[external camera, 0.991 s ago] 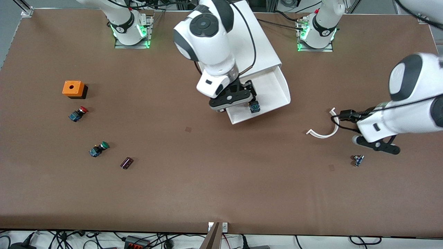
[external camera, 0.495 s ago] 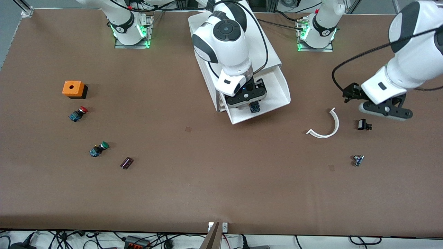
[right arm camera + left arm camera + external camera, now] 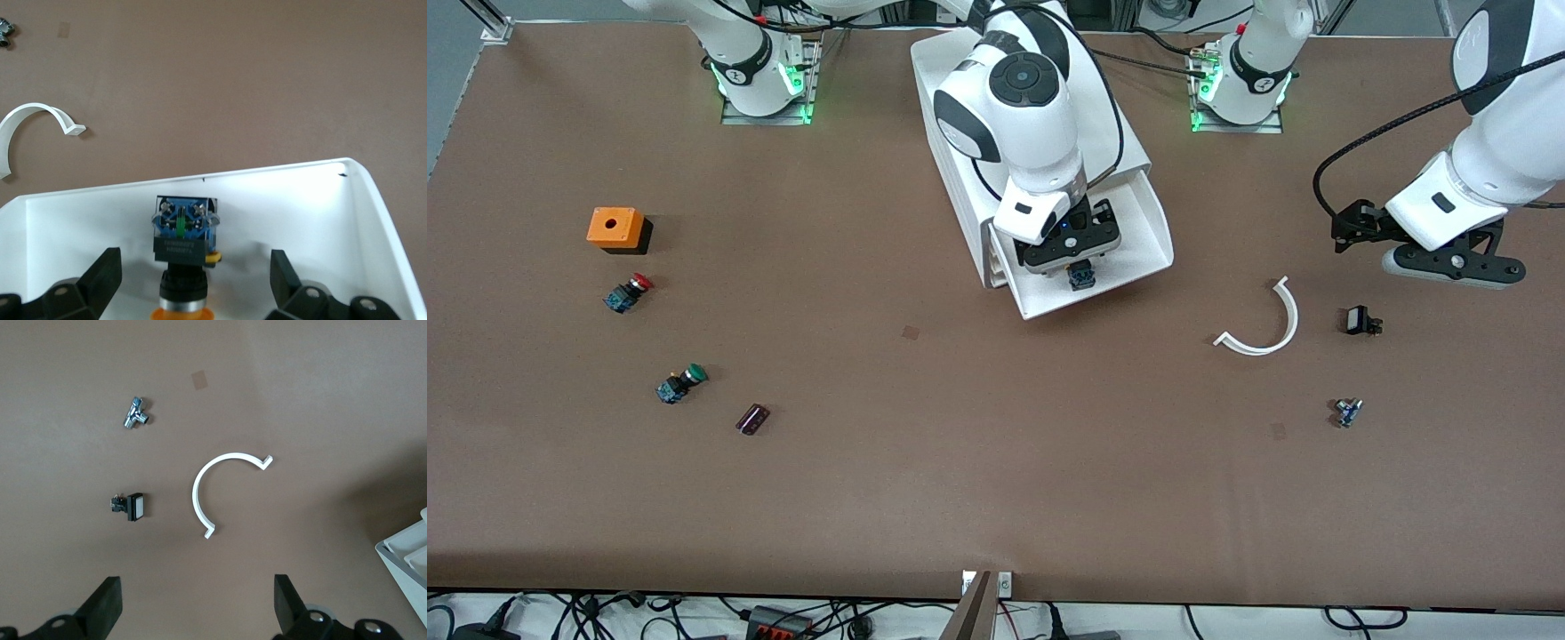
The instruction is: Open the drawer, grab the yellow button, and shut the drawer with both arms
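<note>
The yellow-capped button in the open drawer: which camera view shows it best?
The right wrist view: the button lies between the open right gripper fingers. The front view shows only its blue base. The left wrist view misses it.

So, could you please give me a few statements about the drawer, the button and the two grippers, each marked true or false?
1. The drawer is pulled out of the cabinet. True.
2. The button lies inside the drawer. True.
3. The right gripper is shut on the button. False: it is open, its fingers on either side of the button without touching it.
4. The left gripper holds the curved white strip. False: it is open and holds nothing, and the strip lies on the table.
5. A red-capped button lies on the table near the orange box. True.
</note>
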Robot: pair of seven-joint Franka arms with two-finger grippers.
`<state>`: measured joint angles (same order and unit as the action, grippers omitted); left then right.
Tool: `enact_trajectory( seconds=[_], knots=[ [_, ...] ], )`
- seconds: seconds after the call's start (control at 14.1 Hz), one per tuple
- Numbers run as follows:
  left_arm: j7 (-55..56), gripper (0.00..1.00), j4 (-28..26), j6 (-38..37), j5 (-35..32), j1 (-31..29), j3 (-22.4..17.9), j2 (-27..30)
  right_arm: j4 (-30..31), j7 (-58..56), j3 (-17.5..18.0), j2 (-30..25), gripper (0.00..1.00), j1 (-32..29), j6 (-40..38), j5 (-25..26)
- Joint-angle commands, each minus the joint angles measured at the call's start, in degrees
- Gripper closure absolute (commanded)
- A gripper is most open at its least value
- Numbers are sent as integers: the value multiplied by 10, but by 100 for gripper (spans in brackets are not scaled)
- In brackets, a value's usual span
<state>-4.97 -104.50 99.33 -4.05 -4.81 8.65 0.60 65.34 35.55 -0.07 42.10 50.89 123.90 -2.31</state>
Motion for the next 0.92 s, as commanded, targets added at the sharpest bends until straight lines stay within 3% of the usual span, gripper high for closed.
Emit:
enact_trajectory(
  seconds=[0.0,0.07,0.28,0.5,0.64,0.85],
  knots=[
    [6,0,21,-20,-7,-10,0,-8,-21,12,-5,20,4,5,13,10],
    [6,0,21,-20,-7,-12,0,-8,-21,11,-5,20,9,5,15,10],
    [5,0,21,-20,-7,-12,3,-8,-21,9,-5,20,37,5,16,14],
    [5,0,23,-20,-7,-11,8,-7,-21,8,-5,20,72,5,11,24],
    [5,0,25,-20,-7,-11,8,-7,-21,7,-6,18,87,4,7,23],
    [1,0,41,-23,-6,-3,10,-8,-60,5,-9,14,95,-6,-47,23]
  ],
)
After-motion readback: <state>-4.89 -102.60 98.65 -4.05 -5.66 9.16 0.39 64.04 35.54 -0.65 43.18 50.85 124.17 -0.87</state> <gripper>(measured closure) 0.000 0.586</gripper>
